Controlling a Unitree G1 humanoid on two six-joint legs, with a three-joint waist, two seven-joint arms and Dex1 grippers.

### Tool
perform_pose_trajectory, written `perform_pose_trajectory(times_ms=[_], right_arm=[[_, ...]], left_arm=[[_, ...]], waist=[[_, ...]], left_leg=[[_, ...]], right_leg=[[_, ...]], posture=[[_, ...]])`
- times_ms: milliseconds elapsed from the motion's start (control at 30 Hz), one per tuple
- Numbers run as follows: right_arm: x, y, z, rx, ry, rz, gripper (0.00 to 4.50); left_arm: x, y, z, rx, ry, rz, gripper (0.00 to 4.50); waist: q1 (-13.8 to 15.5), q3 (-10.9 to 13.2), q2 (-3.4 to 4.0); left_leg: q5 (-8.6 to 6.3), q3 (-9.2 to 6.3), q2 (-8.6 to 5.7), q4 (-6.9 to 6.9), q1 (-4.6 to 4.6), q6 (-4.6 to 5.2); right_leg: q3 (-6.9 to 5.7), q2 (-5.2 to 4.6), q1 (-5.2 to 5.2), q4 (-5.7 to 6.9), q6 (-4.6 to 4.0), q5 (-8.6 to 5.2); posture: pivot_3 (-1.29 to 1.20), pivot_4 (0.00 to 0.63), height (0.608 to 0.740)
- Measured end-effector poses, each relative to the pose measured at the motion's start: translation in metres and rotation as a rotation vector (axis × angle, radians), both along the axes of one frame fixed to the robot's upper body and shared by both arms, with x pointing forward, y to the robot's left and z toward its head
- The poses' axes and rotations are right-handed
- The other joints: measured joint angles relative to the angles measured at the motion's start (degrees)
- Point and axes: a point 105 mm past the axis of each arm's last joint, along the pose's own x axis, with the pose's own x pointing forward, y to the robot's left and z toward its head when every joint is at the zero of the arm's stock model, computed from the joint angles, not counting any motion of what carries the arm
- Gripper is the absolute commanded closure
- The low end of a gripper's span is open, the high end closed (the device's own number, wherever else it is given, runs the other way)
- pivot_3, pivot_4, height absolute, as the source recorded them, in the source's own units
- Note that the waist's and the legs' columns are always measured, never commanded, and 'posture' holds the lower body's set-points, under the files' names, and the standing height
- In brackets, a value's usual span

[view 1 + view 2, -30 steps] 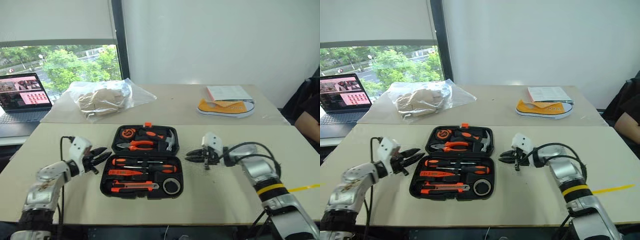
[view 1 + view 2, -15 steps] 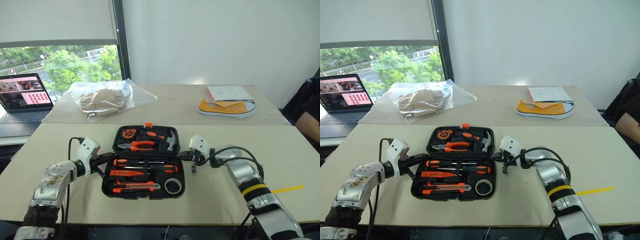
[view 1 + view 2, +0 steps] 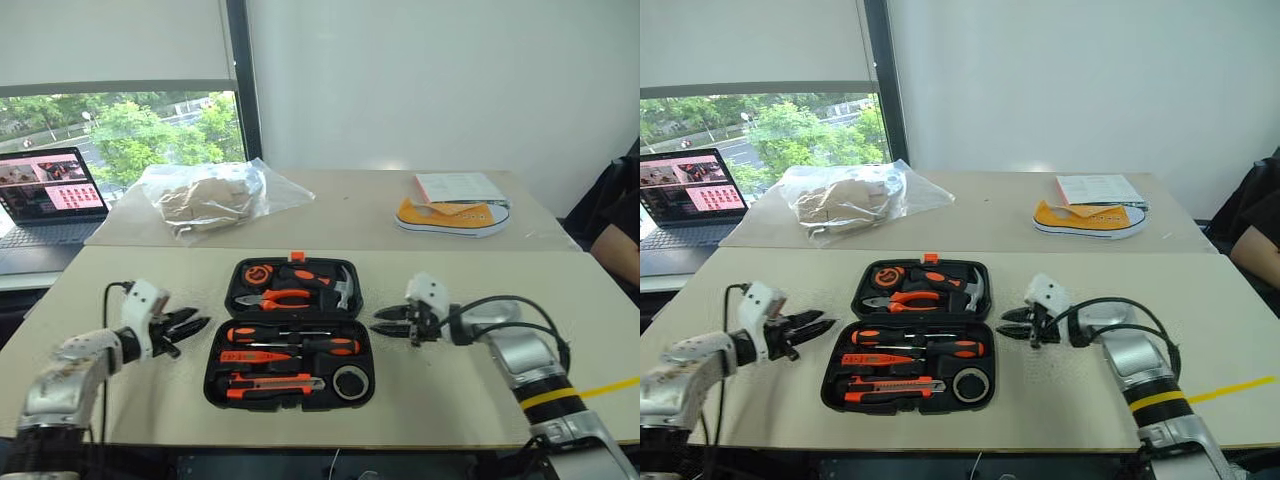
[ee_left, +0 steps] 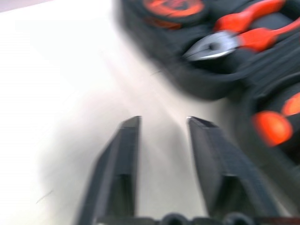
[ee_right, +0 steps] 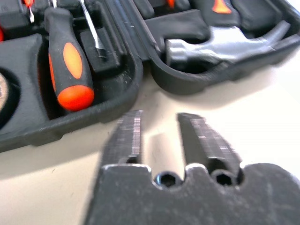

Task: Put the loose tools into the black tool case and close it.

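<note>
The black tool case (image 3: 215, 385) lies open and flat in the middle of the near table. Its near half holds two screwdrivers (image 3: 292, 333), a pen-like tool (image 3: 245, 357), a utility knife (image 3: 272, 385) and a tape roll (image 3: 347, 381), each in a recess. Pliers (image 3: 275, 296) and a hammer (image 3: 345, 288) sit in the far half. My left gripper (image 3: 192, 321) hovers open just left of the case, empty, as its wrist view (image 4: 164, 120) confirms. My right gripper (image 3: 381, 320) is open just right of the case; the right wrist view (image 5: 160, 116) shows bare table between its fingers.
A laptop stands left of the tables; on the far table are a clear plastic bag (image 3: 210, 195) and an orange shoe in front of papers (image 3: 455, 212). A person's arm (image 3: 618, 240) shows at the right edge. A yellow tape strip (image 3: 612, 385) crosses the near table's right side.
Both grippers were shut against the case's side edges half a second ago. They have drawn outward away from it and opened.
</note>
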Motion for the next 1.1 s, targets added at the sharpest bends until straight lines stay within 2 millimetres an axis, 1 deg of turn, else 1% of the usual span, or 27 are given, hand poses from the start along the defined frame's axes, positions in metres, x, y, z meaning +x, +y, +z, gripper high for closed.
perform_pose_trajectory(times_ms=[33, 67, 100, 133, 167, 233, 300, 367, 433, 467, 567, 833, 867, 933, 967, 1033, 1067, 1100], right_arm=[[-0.002, -0.001, 0.003, 0.024, 0.045, -0.016, 1.86], [-0.003, -0.001, 0.006, 0.038, 0.111, -0.044, 1.51], [0.0, 0.0, 0.011, 0.066, 0.207, -0.102, 1.29], [0.004, 0.002, 0.018, 0.096, 0.267, -0.137, 0.86], [0.007, 0.005, 0.027, 0.135, 0.318, -0.167, 0.55], [0.015, 0.015, 0.047, 0.199, 0.38, -0.207, 0.55], [0.026, 0.022, 0.054, 0.205, 0.417, -0.269, 0.55], [0.033, 0.025, 0.049, 0.202, 0.459, -0.325, 0.55], [0.037, 0.023, 0.038, 0.188, 0.501, -0.378, 0.55], [0.039, 0.02, 0.031, 0.162, 0.512, -0.41, 0.55], [0.046, 0.017, 0.016, 0.058, 0.51, -0.467, 0.55], [0.051, 0.022, 0.012, 0.057, 0.5, -0.488, 0.55], [0.052, 0.021, 0.011, 0.057, 0.502, -0.493, 0.95], [0.053, 0.023, 0.012, 0.059, 0.505, -0.495, 1.23], [0.053, 0.024, 0.012, 0.059, 0.505, -0.495, 1.5], [0.055, 0.026, 0.014, 0.056, 0.505, -0.492, 2.27], [0.055, 0.029, 0.014, 0.05, 0.503, -0.487, 2.61], [0.055, 0.03, 0.015, 0.048, 0.503, -0.483, 2.86]], left_arm=[[-0.001, 0.001, 0.003, -0.048, 0.034, 0.008, 1.56], [-0.002, 0.002, 0.005, -0.093, 0.09, 0.014, 1.18], [0.0, 0.005, 0.008, -0.119, 0.141, 0.037, 0.95], [0.004, 0.006, 0.014, -0.131, 0.158, 0.056, 0.82], [0.008, 0.006, 0.018, -0.145, 0.169, 0.072, 0.82], [0.018, 0.002, 0.026, -0.188, 0.183, 0.096, 0.82], [0.03, -0.007, 0.032, -0.23, 0.189, 0.11, 0.82], [0.036, -0.014, 0.028, -0.238, 0.221, 0.123, 0.82], [0.038, -0.021, 0.02, -0.233, 0.253, 0.127, 0.82], [0.04, -0.022, 0.016, -0.233, 0.27, 0.135, 0.82], [0.048, -0.028, 0.017, -0.211, 0.249, 0.142, 0.82], [0.049, -0.033, 0.012, -0.198, 0.262, 0.138, 0.82], [0.049, -0.033, 0.011, -0.198, 0.264, 0.138, 1.23], [0.05, -0.034, 0.011, -0.197, 0.268, 0.137, 1.53], [0.05, -0.036, 0.011, -0.198, 0.271, 0.132, 1.82], [0.05, -0.038, 0.01, -0.196, 0.278, 0.122, 2.64], [0.049, -0.04, 0.011, -0.196, 0.284, 0.114, 2.97], [0.049, -0.041, 0.011, -0.198, 0.288, 0.107, 3.24]], waist=[[0.0, 0.0, 0.0], [0.0, 0.0, -0.02], [-0.1, 0.0, -0.02], [0.0, 0.0, -0.01], [0.0, 0.0, -0.01], [0.0, 0.0, -0.02], [0.1, 0.0, -0.03], [0.2, 0.0, -0.05], [0.2, 0.0, -0.05], [0.2, 0.0, -0.05], [-0.1, 0.0, -0.05], [-1.0, 0.0, -0.05], [-1.1, 0.0, -0.05], [-1.1, 0.0, -0.05], [-1.1, 0.0, -0.05], [-1.1, 0.0, -0.04], [-1.1, 0.0, -0.04], [-1.2, 0.0, -0.03]], left_leg=[[0.0, -0.01, 0.0, 0.01, 0.0, 0.0], [0.0, -0.06, 0.02, 0.04, -0.03, 0.01], [0.0, -0.05, 0.0, 0.06, -0.04, 0.01], [0.01, -0.06, -0.01, 0.09, -0.05, 0.02], [0.02, -0.07, -0.01, 0.13, -0.04, 0.03], [0.03, -0.13, -0.01, 0.14, 0.0, 0.02], [0.03, -0.13, -0.04, 0.13, -0.07, 0.02], [0.03, -0.11, -0.07, 0.07, -0.08, 0.03], [0.03, -0.06, -0.09, -0.03, -0.18, 0.03], [0.03, 0.01, -0.11, -0.03, -0.24, 0.03], [0.03, 0.14, -0.12, -0.02, -0.36, 0.02], [0.06, 0.14, -0.1, 0.01, -0.27, -0.03], [0.06, 0.14, -0.11, 0.02, -0.25, -0.03], [0.06, 0.15, -0.11, 0.05, -0.19, -0.04], [0.07, 0.15, -0.12, 0.05, -0.14, -0.05], [0.08, 0.16, -0.12, 0.06, -0.09, -0.07], [0.09, 0.16, -0.11, 0.05, -0.06, -0.08], [0.09, 0.15, -0.11, 0.06, -0.05, -0.09]], right_leg=[[-0.01, 0.0, 0.01, 0.02, 0.0, 0.0], [-0.04, 0.02, 0.0, 0.03, 0.0, 0.0], [-0.01, 0.01, -0.01, 0.05, -0.04, 0.03], [-0.01, 0.01, -0.02, 0.05, -0.08, 0.05], [-0.01, 0.01, 0.0, 0.06, -0.1, 0.07], [-0.04, 0.02, 0.07, 0.07, -0.14, 0.09], [-0.06, 0.03, 0.04, 0.03, -0.14, 0.09], [-0.08, 0.02, 0.03, 0.03, -0.13, 0.09], [-0.18, 0.02, 0.01, 0.07, -0.12, 0.1], [-0.22, 0.02, -0.03, 0.06, -0.11, 0.1], [-0.29, 0.03, -0.1, 0.04, -0.09, 0.09], [-0.27, 0.01, -0.07, 0.05, -0.09, 0.08], [-0.24, 0.0, -0.07, 0.05, -0.09, 0.08], [-0.22, -0.01, -0.05, 0.05, -0.09, 0.08], [-0.18, -0.02, -0.03, 0.05, -0.09, 0.08], [-0.16, -0.02, -0.01, 0.08, -0.09, 0.08], [-0.15, -0.02, 0.01, 0.09, -0.09, 0.08], [-0.14, -0.02, 0.01, 0.09, -0.09, 0.08]], posture=[[0.0, 0.15, 0.74], [0.0, 0.15, 0.74], [0.0, 0.15, 0.74], [0.0, 0.15, 0.74], [0.0, 0.15, 0.74], [0.0, 0.15, 0.74], [0.0, 0.15, 0.74], [0.0, 0.15, 0.74], [0.0, 0.15, 0.74], [0.0, 0.15, 0.74], [0.0, 0.15, 0.74], [0.0, 0.15, 0.74], [0.0, 0.15, 0.74], [0.0, 0.15, 0.74], [0.0, 0.15, 0.74], [0.0, 0.15, 0.74], [0.0, 0.15, 0.74], [0.0, 0.15, 0.74]])
